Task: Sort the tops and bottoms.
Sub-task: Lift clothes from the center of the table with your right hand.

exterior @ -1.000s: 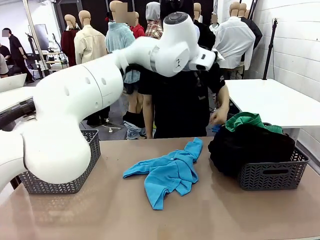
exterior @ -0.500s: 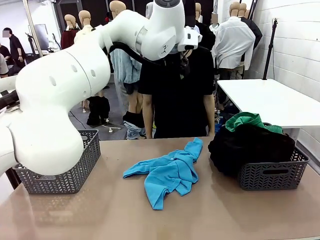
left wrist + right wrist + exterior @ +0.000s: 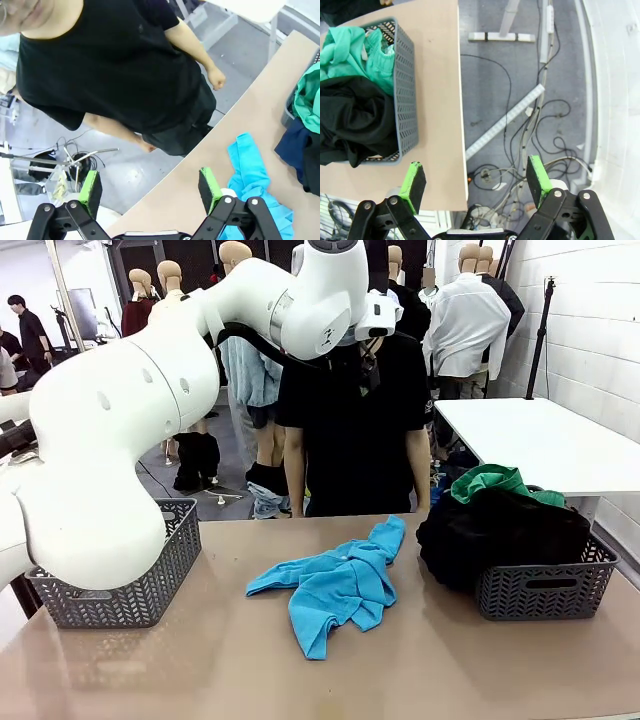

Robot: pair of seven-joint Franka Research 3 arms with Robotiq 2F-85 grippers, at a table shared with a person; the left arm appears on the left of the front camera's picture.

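Front: blue shirt [image 3: 335, 585] crumpled mid-table; black garment [image 3: 500, 530] and green garment [image 3: 495, 481] heaped in right basket [image 3: 545, 590].
Left wrist: left gripper [image 3: 150, 185] spread wide, empty, above table edge.
Right wrist: right gripper [image 3: 476, 180] wide, empty, over floor beside basket.

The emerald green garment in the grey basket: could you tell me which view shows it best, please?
The right wrist view: the emerald green garment shows spread from above. The front view shows its top; the left wrist view an edge.

The glossy white, rounded left robot arm [image 3: 130, 430] has thick tubular links, small round recessed screw holes, a grey joint cap and a black cable; both black linkage grippers [image 3: 150, 187] [image 3: 476, 181] carry bright green rubber pads [image 3: 91, 187]; the person [image 3: 355, 420] wears a black short-sleeved T-shirt
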